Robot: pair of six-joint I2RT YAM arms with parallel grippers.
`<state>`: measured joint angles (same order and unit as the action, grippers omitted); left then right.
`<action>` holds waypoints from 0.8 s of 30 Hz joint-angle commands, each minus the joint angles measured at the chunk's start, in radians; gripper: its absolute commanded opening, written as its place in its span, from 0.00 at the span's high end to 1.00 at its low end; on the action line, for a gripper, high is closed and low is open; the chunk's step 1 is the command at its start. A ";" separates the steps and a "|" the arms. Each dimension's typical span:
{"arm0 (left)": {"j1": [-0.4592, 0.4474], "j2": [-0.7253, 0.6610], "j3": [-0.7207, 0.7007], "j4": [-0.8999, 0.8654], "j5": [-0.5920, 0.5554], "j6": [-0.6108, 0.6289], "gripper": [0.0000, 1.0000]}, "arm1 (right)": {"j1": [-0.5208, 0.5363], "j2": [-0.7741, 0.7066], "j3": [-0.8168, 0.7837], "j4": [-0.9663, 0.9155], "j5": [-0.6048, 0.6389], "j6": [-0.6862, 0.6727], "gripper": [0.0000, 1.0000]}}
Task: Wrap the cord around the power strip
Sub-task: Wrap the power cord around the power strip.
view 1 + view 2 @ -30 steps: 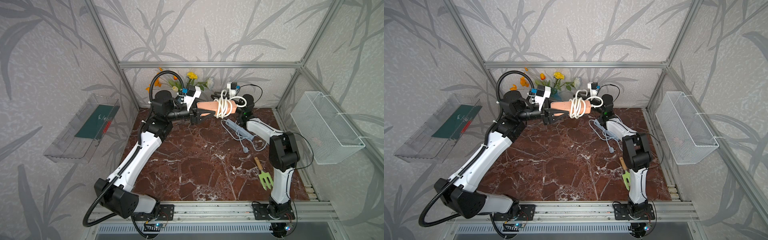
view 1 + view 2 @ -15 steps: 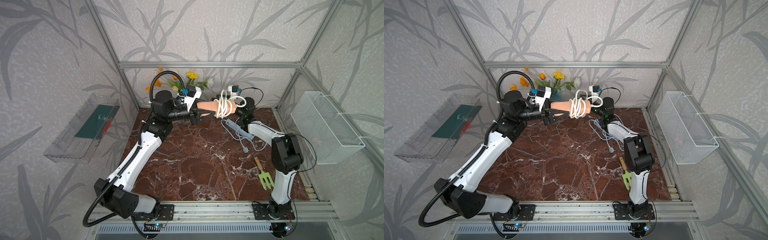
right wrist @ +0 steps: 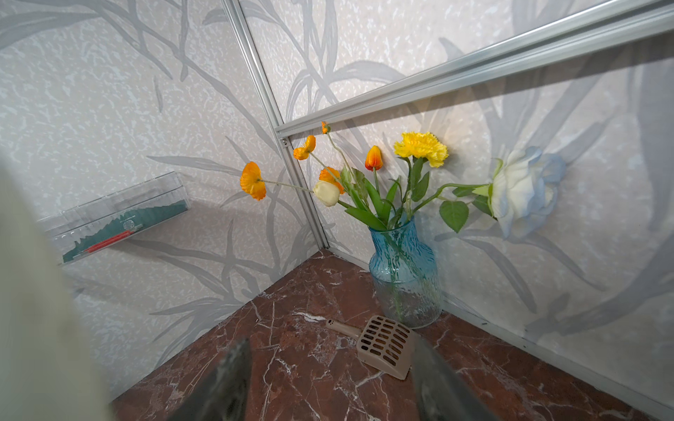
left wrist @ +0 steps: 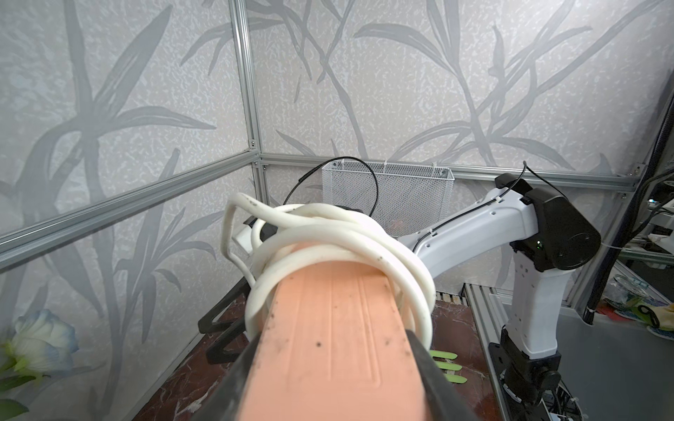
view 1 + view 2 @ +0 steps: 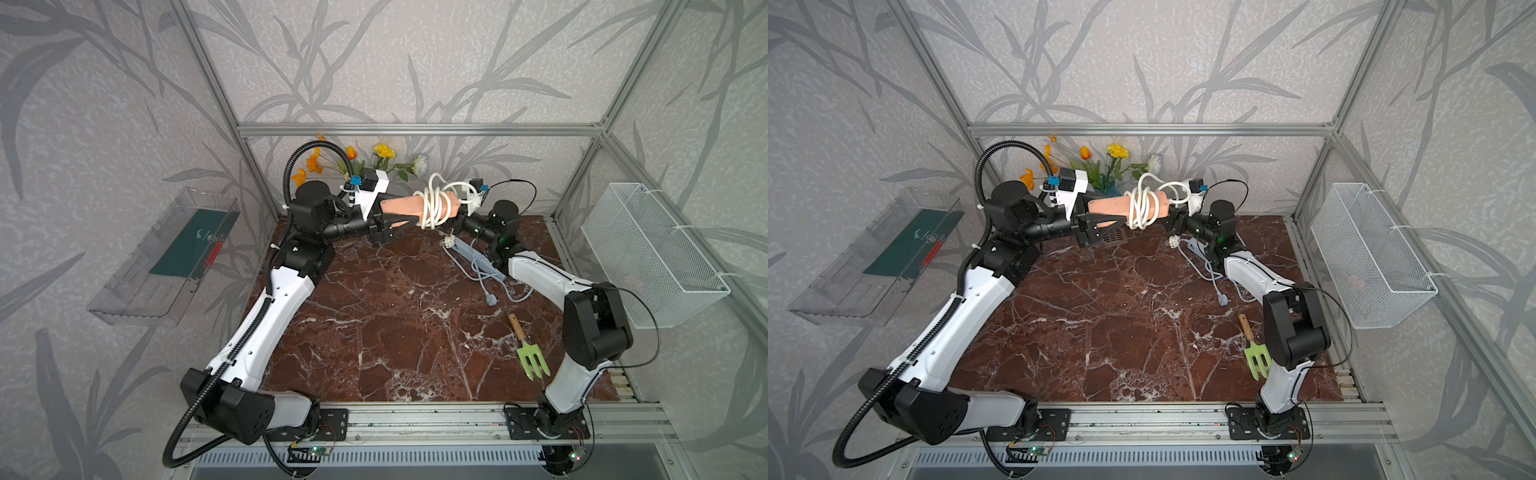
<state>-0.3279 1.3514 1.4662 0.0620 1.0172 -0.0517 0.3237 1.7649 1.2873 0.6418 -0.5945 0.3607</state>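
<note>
A salmon power strip [image 5: 399, 205] [image 5: 1106, 205] is held level above the back of the table. My left gripper [image 5: 388, 226] [image 5: 1100, 226] [image 4: 333, 335] is shut on its near end, one finger on each long side. A white cord [image 5: 434, 203] [image 5: 1142, 205] [image 4: 328, 240] is wound in several loose loops round its middle. The plug end [image 5: 448, 240] dangles below. My right gripper [image 5: 455, 220] [image 5: 1173, 220] [image 3: 328, 342] stands open just off the strip's far end, with nothing between its fingers. A blurred pale shape fills one edge of the right wrist view.
A grey-blue strip with its own cable [image 5: 478, 259] lies on the marble under the right arm. A green garden fork [image 5: 528, 353] lies at front right. A blue vase of flowers [image 3: 405, 273] and a beige scoop [image 3: 383, 344] stand at the back. A wire basket [image 5: 648, 253] hangs on the right wall.
My right gripper's jaws have widened and no longer hold the cord. The left gripper and the strip have moved slightly to the left.
</note>
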 commanded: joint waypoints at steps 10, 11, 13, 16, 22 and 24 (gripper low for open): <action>0.004 -0.035 -0.013 0.119 -0.035 -0.011 1.00 | 0.020 -0.160 -0.102 -0.018 -0.007 0.010 0.16; 0.004 -0.033 -0.014 0.126 -0.030 -0.017 1.00 | 0.020 -0.165 -0.093 -0.041 -0.010 0.007 0.16; 0.004 -0.032 -0.020 0.145 -0.019 -0.035 1.00 | 0.022 -0.175 -0.065 -0.106 0.001 -0.012 0.16; 0.004 -0.032 -0.024 0.161 -0.013 -0.047 1.00 | 0.024 -0.175 -0.025 -0.173 0.013 -0.038 0.18; 0.005 -0.033 -0.023 0.188 -0.008 -0.072 1.00 | 0.042 -0.123 0.033 -0.224 0.022 -0.081 0.23; 0.004 -0.034 -0.021 0.185 -0.008 -0.072 1.00 | 0.049 -0.110 0.039 -0.217 0.025 -0.074 0.26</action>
<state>-0.3260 1.3514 1.4303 0.1368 0.9958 -0.0967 0.3576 1.6314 1.3006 0.4492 -0.5762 0.3035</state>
